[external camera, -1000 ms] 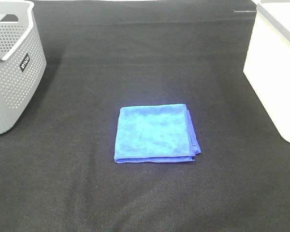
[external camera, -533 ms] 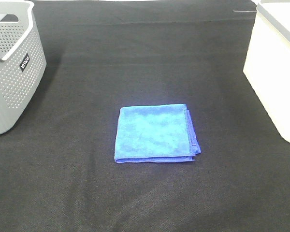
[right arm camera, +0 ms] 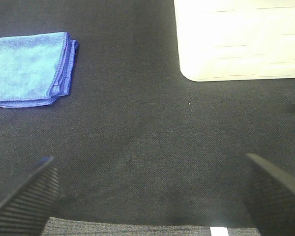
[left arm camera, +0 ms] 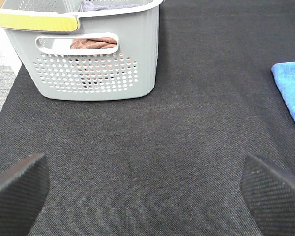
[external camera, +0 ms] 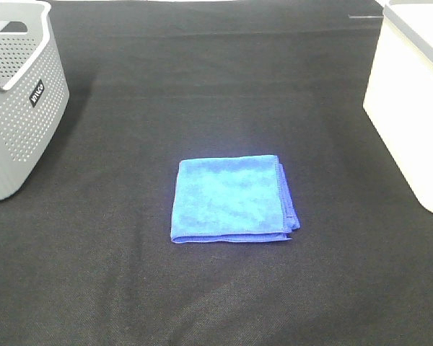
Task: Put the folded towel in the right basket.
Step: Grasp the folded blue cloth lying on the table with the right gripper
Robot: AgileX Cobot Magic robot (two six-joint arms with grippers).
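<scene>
A blue folded towel (external camera: 233,200) lies flat on the black table in the middle of the exterior high view. It also shows in the right wrist view (right arm camera: 28,69) and at the edge of the left wrist view (left arm camera: 291,91). The right basket (external camera: 413,101) is cream-white and stands at the right edge; it also shows in the right wrist view (right arm camera: 240,39). Neither arm shows in the exterior high view. My left gripper (left arm camera: 147,187) is open and empty over bare table. My right gripper (right arm camera: 152,194) is open and empty, near the table's front edge.
A grey perforated basket (external camera: 18,101) stands at the left; in the left wrist view (left arm camera: 91,54) it holds brown cloth and a yellow strip lies on its rim. The black cloth-covered table (external camera: 216,288) ends at a pale floor on the left.
</scene>
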